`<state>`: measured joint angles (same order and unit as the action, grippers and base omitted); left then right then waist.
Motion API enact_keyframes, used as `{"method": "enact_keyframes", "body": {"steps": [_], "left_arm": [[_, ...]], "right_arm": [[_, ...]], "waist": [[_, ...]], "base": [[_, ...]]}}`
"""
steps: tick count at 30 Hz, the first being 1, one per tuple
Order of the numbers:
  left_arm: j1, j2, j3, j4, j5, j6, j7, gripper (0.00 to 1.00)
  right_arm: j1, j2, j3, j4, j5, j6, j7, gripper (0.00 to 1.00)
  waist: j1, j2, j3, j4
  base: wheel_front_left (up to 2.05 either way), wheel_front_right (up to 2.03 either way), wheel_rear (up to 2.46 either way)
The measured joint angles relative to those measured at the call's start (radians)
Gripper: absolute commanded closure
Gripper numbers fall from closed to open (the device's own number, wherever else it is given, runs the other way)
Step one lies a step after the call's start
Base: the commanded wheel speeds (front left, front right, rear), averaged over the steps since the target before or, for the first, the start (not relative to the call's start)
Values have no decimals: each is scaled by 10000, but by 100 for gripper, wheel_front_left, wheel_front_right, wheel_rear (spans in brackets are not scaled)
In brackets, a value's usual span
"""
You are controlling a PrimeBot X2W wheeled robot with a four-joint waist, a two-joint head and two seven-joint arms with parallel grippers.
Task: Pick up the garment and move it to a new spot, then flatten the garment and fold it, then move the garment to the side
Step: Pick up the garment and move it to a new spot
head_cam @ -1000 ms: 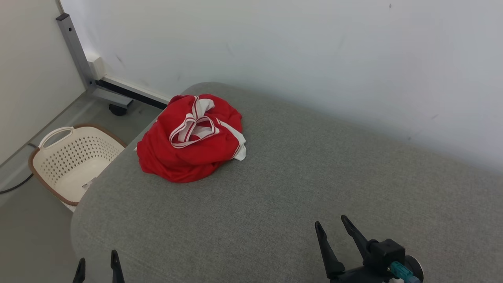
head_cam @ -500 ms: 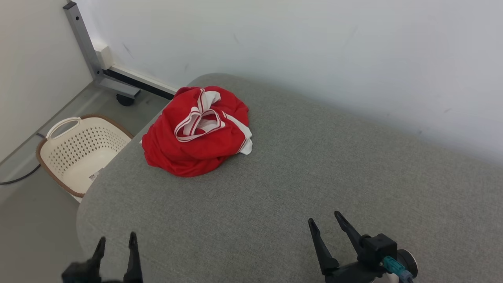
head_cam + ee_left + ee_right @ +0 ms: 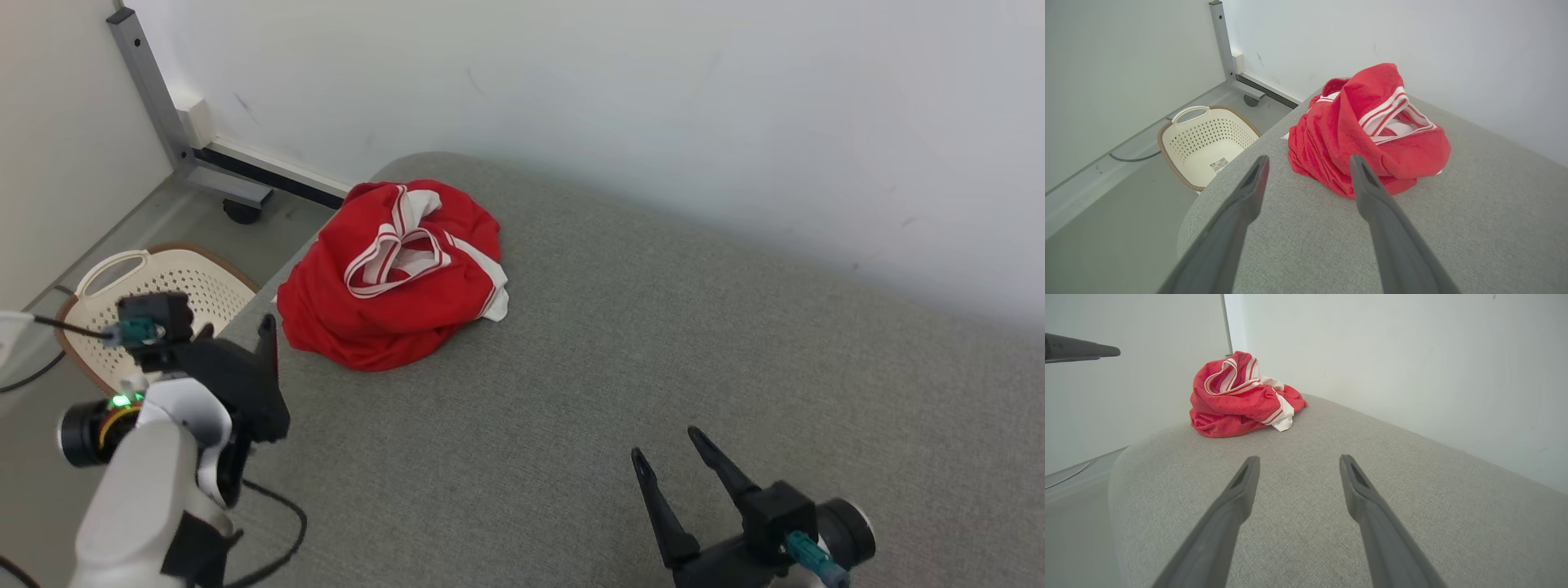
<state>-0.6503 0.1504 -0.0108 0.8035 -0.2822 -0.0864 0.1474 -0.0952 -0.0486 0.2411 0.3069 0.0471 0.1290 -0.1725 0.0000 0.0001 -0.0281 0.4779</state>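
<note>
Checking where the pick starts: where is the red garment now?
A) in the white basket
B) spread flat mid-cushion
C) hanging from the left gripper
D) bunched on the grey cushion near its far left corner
D: the red garment sits crumpled on the grey cushion, near the edge above the basket, with the open left gripper short of it.

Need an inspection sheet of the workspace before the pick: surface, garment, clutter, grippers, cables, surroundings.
surface: grey fabric pad, rounded corners.
job's things: red garment with white trim, bunched in a heap near the far left corner.
clutter: white perforated basket on the floor off the pad's left edge.
grippers: left gripper open, aimed at the garment, short of it; right gripper open over the pad, holding nothing.
cables: floor cable, black, by the basket; arm cable, black, looping from the left arm.
surroundings: white wall; grey metal frame on a caster.
</note>
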Motion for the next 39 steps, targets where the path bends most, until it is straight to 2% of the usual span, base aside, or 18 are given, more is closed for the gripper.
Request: {"method": "enact_keyframes", "body": {"steps": [8,14,18,24,25,26,27,32,39], "left_arm": [[-1569,514,497,1262,-660,-104,372,0],[-2233,729,546,1908,-788,-77,286,0],[-2540,788,506,2240,-704,184,199,0],[-2654,993,500,3118,-591,1051,224,0],[-2719,1045,485,3208,-554,1197,217,25],[-2767,1108,437,3246,-500,1273,198,69],[-2786,1156,399,3292,-431,1306,109,100],[-2795,1440,132,3517,-186,1317,-96,100],[-2977,2100,-244,3428,176,1375,-435,100]], "right_arm": [[-226,10,144,-2332,-911,4,1304,0],[194,-2,-234,-3235,-1216,4,1730,0],[189,-8,-378,-3536,-1298,4,1797,0],[180,-10,-424,-3626,-1264,4,1749,0],[179,-10,-431,-3603,-1233,4,1724,0],[178,-10,-420,-3576,-1198,4,1716,0],[177,-10,-420,-3528,-1160,4,1666,0],[152,-10,-276,-3101,-803,4,1361,0],[149,-10,98,-2174,69,4,826,0]], "waist": [[0,-1,850,-487],[1,0,1941,-1130],[3,0,2567,-1512],[3,1,3483,-2257],[3,1,3575,-2378],[2,1,3653,-2492],[1,1,3715,-2601],[2,2,3646,-2924],[-1,1,2768,-3112]], "base": [[0,0,0],[0,0,0],[0,0,0],[0,0,0],[0,0,0],[0,0,0],[0,0,0],[0,0,0],[0,0,0]]}}
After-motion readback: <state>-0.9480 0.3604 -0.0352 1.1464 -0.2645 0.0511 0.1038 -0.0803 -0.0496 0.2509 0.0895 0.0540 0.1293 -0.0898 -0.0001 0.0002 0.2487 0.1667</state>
